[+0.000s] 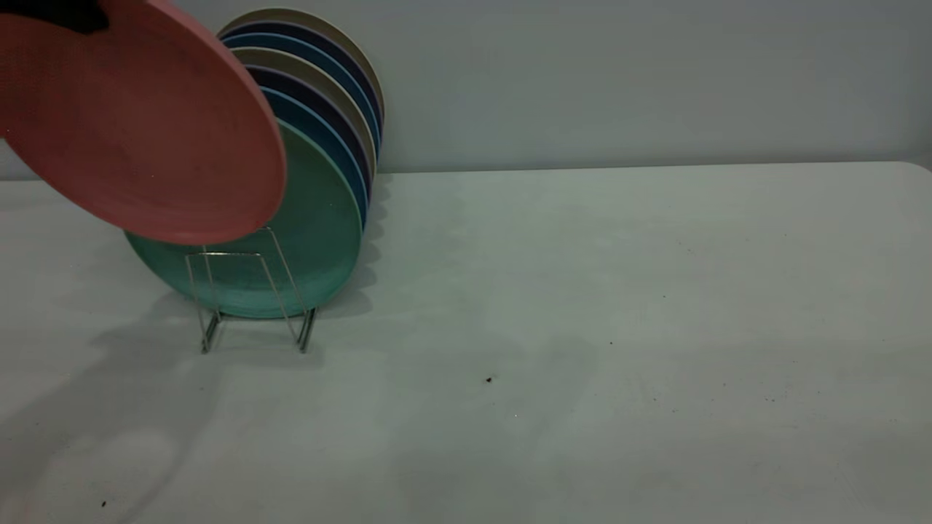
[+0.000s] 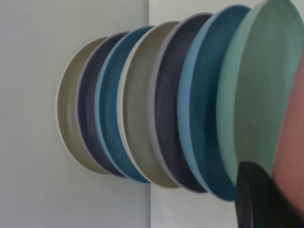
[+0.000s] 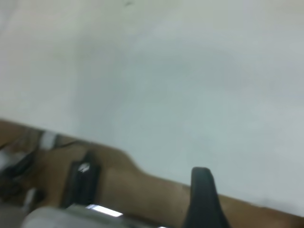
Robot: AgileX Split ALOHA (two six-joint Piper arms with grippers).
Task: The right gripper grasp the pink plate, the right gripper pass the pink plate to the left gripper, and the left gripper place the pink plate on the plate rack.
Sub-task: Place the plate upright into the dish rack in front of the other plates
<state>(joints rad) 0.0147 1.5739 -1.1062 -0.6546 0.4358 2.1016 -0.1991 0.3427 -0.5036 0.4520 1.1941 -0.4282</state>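
The pink plate (image 1: 138,124) hangs tilted in the air at the far left of the bench (image 1: 582,327), above and in front of the plate rack (image 1: 251,298). Its lower edge overlaps the teal-green plate (image 1: 320,240), the nearest of a row of upright plates filling the rack. The left gripper (image 1: 62,14) shows only as a dark shape at the plate's top edge; in the left wrist view one black finger (image 2: 259,199) lies against the pink rim, grasping the plate. The right gripper (image 3: 204,199) is off the bench, one finger visible, and whether it is clenched or released cannot be told.
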